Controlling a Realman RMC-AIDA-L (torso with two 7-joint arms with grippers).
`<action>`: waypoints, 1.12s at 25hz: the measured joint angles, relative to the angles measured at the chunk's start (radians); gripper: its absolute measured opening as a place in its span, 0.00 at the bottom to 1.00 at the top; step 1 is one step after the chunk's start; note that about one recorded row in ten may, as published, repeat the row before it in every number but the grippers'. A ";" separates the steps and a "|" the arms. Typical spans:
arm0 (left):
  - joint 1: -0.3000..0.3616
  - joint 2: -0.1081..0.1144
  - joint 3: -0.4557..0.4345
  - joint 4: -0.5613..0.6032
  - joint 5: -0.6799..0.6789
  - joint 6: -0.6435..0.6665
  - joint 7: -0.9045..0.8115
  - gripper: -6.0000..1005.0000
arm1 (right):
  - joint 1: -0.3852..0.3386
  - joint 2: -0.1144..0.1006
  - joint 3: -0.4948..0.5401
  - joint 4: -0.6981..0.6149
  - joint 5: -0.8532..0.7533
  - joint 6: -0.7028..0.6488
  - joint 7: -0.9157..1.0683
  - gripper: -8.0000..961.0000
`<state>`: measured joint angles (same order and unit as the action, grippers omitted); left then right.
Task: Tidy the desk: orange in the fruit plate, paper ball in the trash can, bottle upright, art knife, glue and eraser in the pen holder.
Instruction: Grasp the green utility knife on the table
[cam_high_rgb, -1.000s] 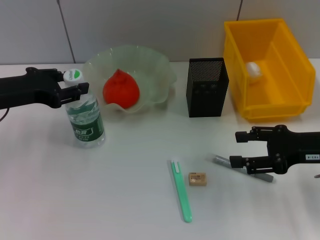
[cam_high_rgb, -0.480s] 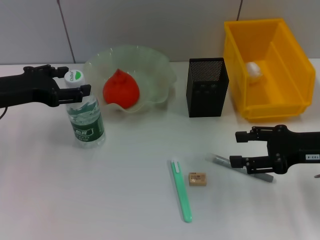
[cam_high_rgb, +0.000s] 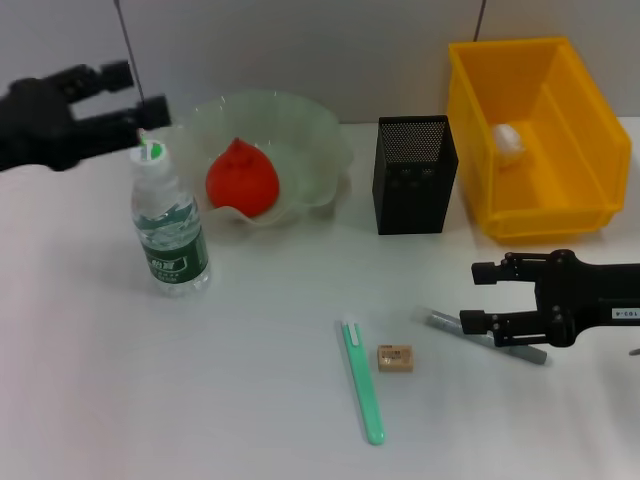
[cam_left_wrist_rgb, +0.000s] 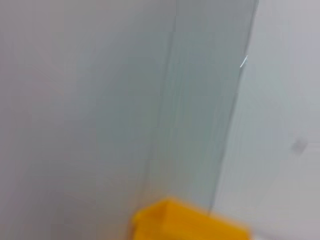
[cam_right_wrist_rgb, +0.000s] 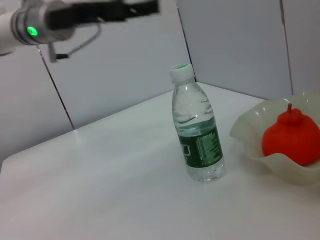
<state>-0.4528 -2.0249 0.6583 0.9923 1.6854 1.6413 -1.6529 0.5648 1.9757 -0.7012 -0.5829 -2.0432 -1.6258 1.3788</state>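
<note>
We are seeing the left gripper (cam_high_rgb: 128, 92) hanging spread and empty above the upright bottle (cam_high_rgb: 168, 235); the right gripper (cam_high_rgb: 478, 297), apparently parted, is hovering beside the eraser (cam_high_rgb: 395, 358).

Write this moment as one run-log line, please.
bottle: upright | left gripper: open, raised | right gripper: open, beside eraser

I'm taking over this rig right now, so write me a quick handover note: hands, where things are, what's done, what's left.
Left hand: open, raised clear beside the bottle's cap.
Right hand: open, low over the table by the grey glue stick.
Done: bottle upright; orange in the fruit plate; paper ball in the trash can.
Left: glue stick, eraser and green knife lie on the table; all go into the pen holder.
</note>
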 joint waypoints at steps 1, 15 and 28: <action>0.007 0.005 -0.007 -0.011 -0.035 0.041 -0.001 0.83 | 0.000 0.000 0.000 0.000 0.000 0.000 0.002 0.81; 0.024 0.022 0.067 -0.382 0.059 0.230 0.337 0.83 | 0.031 0.010 -0.014 -0.112 -0.004 -0.069 0.142 0.81; 0.043 0.015 0.065 -0.453 0.084 0.198 0.429 0.83 | 0.059 0.006 -0.107 -0.198 -0.009 -0.089 0.253 0.81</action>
<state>-0.4094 -2.0095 0.7236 0.5393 1.7691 1.8397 -1.2242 0.6236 1.9819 -0.8078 -0.7812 -2.0522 -1.7151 1.6316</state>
